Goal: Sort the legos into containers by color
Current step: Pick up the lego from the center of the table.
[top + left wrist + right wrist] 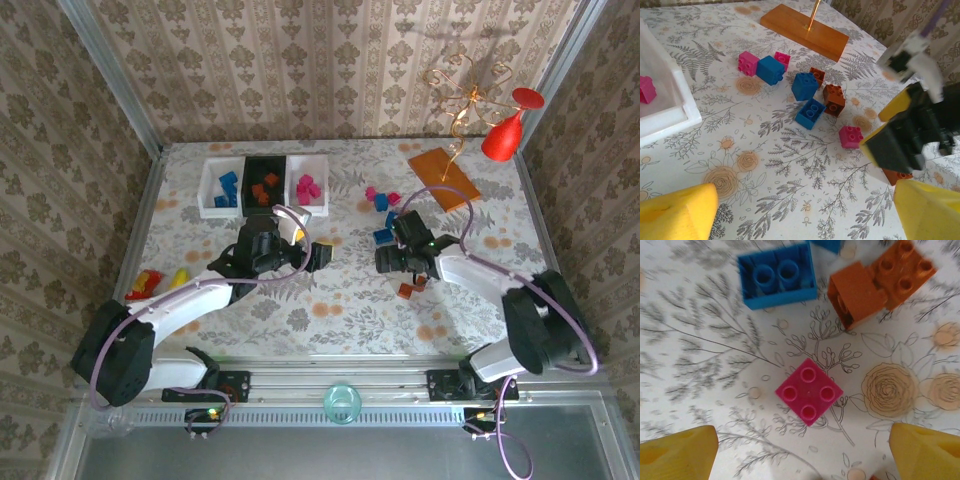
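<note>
The right pincer [800, 455] stood wide and held nothing. A pink lego [809, 391] lay free on the table [715, 365] just ahead of it, between the lines of its two fingers, studs up and turned cornerwise (it was square, so it had no long axis). Bare table lay all around it. Farther ahead, a blue lego [777, 275] lay with its long side across the pincer, near an orange-brown lego [880, 282]. The left pincer [805, 215] was also wide and empty, with open table before it. The containers [265, 183] stood off to its side.
</note>
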Controlling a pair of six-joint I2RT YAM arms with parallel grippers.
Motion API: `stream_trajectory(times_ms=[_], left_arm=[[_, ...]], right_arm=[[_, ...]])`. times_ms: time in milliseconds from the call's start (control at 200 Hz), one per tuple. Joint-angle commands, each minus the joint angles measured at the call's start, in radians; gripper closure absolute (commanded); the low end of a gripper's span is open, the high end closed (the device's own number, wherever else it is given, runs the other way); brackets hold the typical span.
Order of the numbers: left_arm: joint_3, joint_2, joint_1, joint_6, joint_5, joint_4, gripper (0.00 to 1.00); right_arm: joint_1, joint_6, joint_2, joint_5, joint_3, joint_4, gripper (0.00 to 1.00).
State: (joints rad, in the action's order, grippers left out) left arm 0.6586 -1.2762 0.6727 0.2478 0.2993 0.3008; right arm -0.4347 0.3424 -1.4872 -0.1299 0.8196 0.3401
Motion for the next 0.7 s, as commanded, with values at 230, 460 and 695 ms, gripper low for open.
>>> stream_trajectory(times_ms=[230, 460, 695], left_arm=[[0.006, -0.024, 0.000, -0.045, 0.028, 0.004, 0.08], [0.007, -0.020, -0.001, -0.050, 0.011, -0.008, 0.07], [0.013, -0.007, -0.010, -0.053, -0.040, -0.045, 0.07]], right_arm=[[0.029, -0.051, -0.222, 0.103, 0.138, -0.054, 0.07], [0.020, -0.078, -0.230, 0.201, 0.127, -0.039, 0.13], [-0.020, -0.071, -0.181, 0.207, 0.097, -0.001, 0.31]])
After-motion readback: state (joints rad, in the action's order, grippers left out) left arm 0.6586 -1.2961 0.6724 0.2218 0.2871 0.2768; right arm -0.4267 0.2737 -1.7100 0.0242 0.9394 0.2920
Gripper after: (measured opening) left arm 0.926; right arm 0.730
